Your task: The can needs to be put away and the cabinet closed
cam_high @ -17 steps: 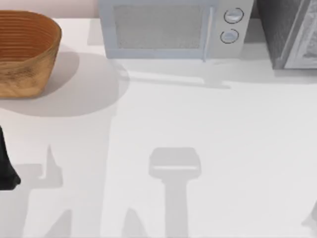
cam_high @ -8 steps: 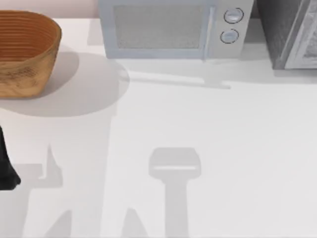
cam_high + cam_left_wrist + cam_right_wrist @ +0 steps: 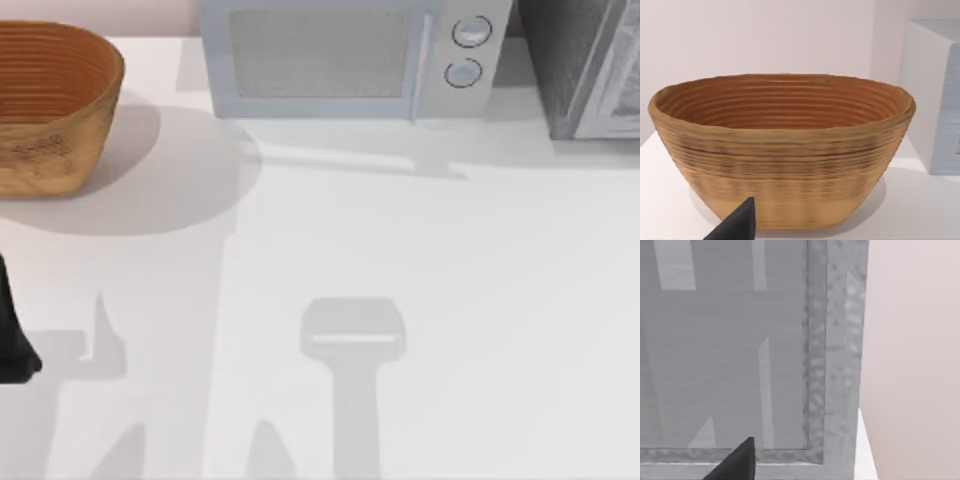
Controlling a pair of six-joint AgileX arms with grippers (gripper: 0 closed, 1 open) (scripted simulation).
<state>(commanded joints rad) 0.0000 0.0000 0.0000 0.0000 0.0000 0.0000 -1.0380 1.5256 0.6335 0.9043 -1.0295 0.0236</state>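
Top view: worktop (image 3: 420, 300) carries a basket (image 3: 50, 105) at far left, a microwave (image 3: 345, 60) at back centre, and the cabinet (image 3: 585, 65) at back right corner, its pale panel door angled at the frame edge; whether it is fully shut I cannot tell. No can is seen on the worktop, so it is likely already inside the cabinet, a guess only. Step in hand looks like the closing stage. Right wrist view faces the cabinet panel (image 3: 725, 340) close up, with one dark fingertip (image 3: 737, 462) of the right claw at the frame edge; claw spread cannot be told, nothing visibly held. Next move probably needs a push on the door until flush. Left arm (image 3: 12, 330) is parked at the left edge, its wrist view facing the basket; one fingertip (image 3: 737, 225) shows, spread cannot be told.
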